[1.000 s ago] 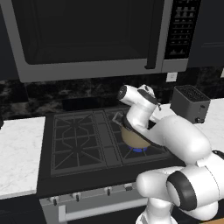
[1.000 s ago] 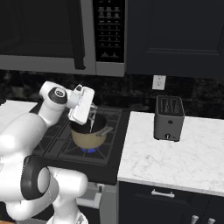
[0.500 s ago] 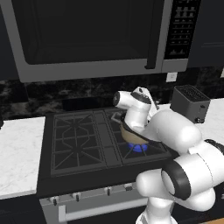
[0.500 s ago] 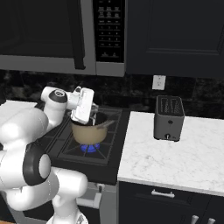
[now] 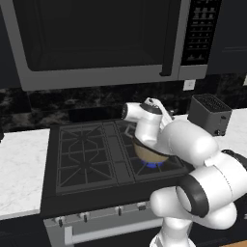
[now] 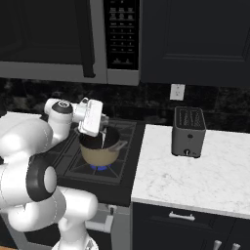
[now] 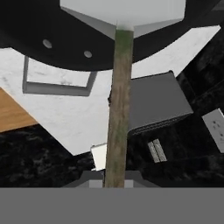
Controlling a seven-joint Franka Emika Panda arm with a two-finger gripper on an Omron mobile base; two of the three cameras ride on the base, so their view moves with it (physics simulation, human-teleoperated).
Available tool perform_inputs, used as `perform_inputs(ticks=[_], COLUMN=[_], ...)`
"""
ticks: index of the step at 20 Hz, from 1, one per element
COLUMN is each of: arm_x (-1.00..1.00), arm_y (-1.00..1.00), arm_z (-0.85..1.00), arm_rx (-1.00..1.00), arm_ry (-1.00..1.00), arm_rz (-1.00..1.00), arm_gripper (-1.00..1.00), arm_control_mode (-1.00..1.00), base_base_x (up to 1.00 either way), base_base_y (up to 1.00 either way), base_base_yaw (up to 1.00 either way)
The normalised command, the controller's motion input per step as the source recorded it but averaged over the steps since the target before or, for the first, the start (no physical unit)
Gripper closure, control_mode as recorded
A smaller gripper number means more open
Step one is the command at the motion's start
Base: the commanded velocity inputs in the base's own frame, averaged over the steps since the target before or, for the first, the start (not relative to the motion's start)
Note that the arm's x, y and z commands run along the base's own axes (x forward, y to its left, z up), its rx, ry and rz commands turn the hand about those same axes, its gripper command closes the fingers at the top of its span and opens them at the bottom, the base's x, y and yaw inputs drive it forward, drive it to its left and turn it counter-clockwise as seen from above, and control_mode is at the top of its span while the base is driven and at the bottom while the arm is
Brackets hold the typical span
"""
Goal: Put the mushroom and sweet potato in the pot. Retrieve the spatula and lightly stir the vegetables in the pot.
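Observation:
The tan pot (image 5: 150,153) (image 6: 100,150) stands on the front right burner of the stove. My gripper (image 6: 99,131) (image 7: 114,178) hangs just above its rim, shut on the spatula (image 7: 118,109). The spatula's thin handle (image 6: 103,140) runs down into the pot's dark inside. In the hand view its light blade (image 7: 122,12) lies over the dark pot rim (image 7: 39,41), next to a metal side handle (image 7: 57,86). My white hand (image 5: 153,110) covers the pot's opening in the left base view. The mushroom and sweet potato are hidden.
A blue flame (image 5: 153,165) (image 6: 99,167) burns under the pot. A dark toaster (image 5: 210,115) (image 6: 188,132) (image 7: 157,105) sits on the white marble counter (image 6: 195,171) to the right of the stove. A microwave (image 5: 96,38) hangs low over the burners.
My hand has swayed a little over the pot with the spatula still gripped, and the elbow has swung. The pot has stayed on its burner.

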Motion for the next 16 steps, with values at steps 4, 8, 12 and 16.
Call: perform_inputs(ticks=[4, 8, 12, 16], arm_x=[-0.07, -0.01, 0.00, 0.00], arm_y=[0.18, 0.24, 0.05, 0.00], arm_z=[0.00, -0.13, -0.31, -0.40], arm_rx=[-0.03, -0.11, -0.15, -0.11], arm_ry=[0.11, 0.03, 0.10, 0.08], arm_rz=[0.14, 0.12, 0.04, 0.06], arm_gripper=[1.00, 1.00, 1.00, 1.00], arm_control_mode=[-1.00, -1.00, -1.00, -1.00], base_base_x=[0.00, 0.00, 0.00, 0.00], base_base_y=[0.00, 0.00, 0.00, 0.00], base_base_yaw=[0.00, 0.00, 0.00, 0.00])
